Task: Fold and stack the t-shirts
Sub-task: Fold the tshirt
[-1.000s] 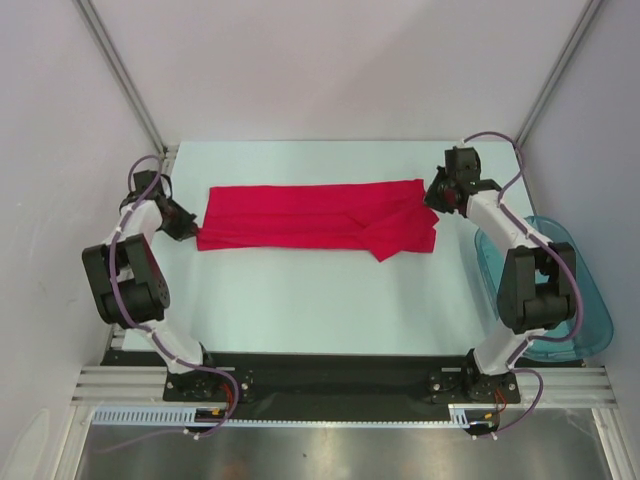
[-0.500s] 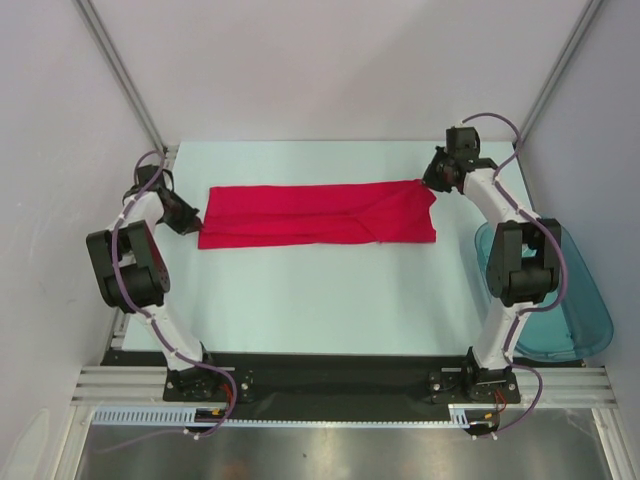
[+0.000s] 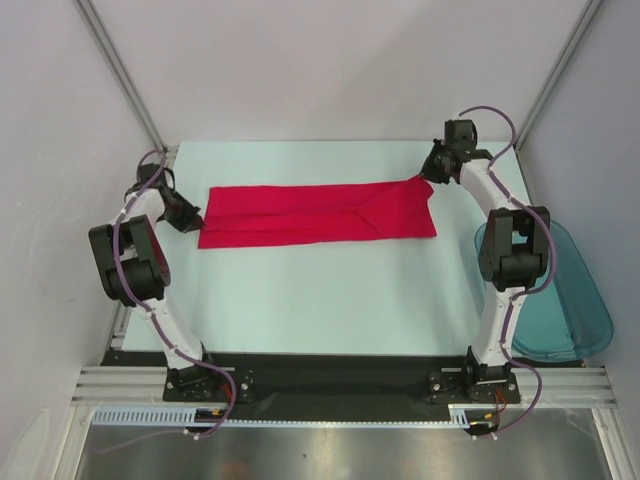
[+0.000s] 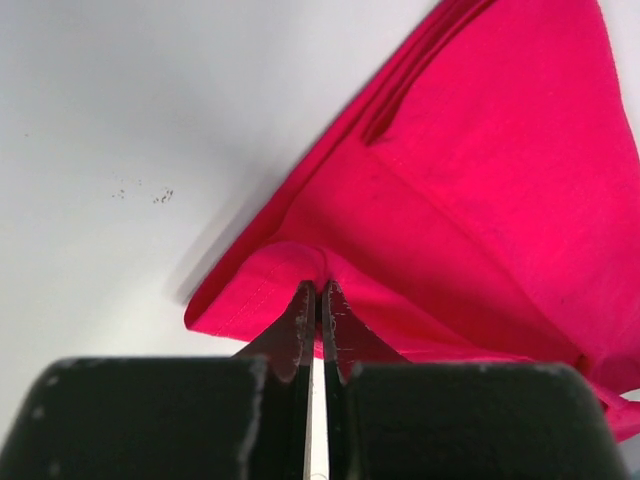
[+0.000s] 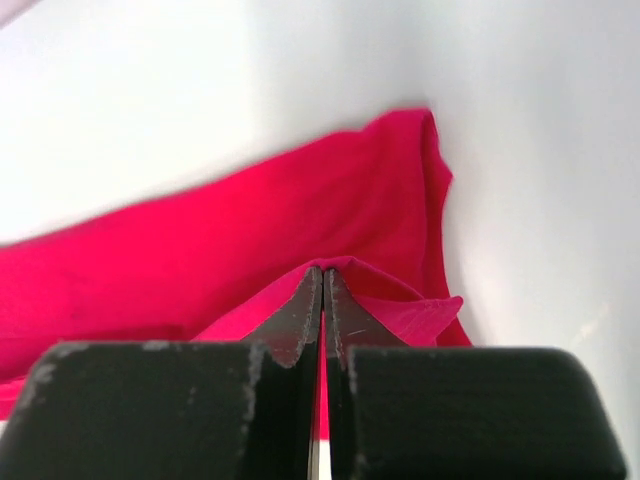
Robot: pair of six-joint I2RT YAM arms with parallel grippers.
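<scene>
Between the jaws of the left gripper [image 4: 316, 290], which are pressed together, we see a pinched ridge of the plain bright red cloth t-shirt [image 4: 480, 200], caught at the hem on its left edge. The jaws of the right gripper [image 5: 322, 275] are likewise clamped on a raised tuck of the same cloth, at the shirt's far right corner. Outward from both grips the shirt lies on the pale table [image 3: 320, 300] as one long folded band. It runs left to right across the far half, with its left edge at the left gripper and its far right corner drawn up to the right one.

What has changed in the last second is on the right. A second ago that end carried a loose flap hanging toward the near side, and the right gripper sat nearer, beside it. Since then the right gripper has swung to the far side and taken the corner with it, so the flap is gone and the right edge now reads as nearly straight. The left grip has shifted only a little. We judge that the band is being drawn taut and squared, which readies it for a crosswise fold. No such fold is made yet, and nothing is stacked.

Counting: one red t-shirt, two grippers each with one pair of jaws, and one translucent teal plastic bin [image 3: 575, 310] at the near right edge of the table, apart from the shirt.
</scene>
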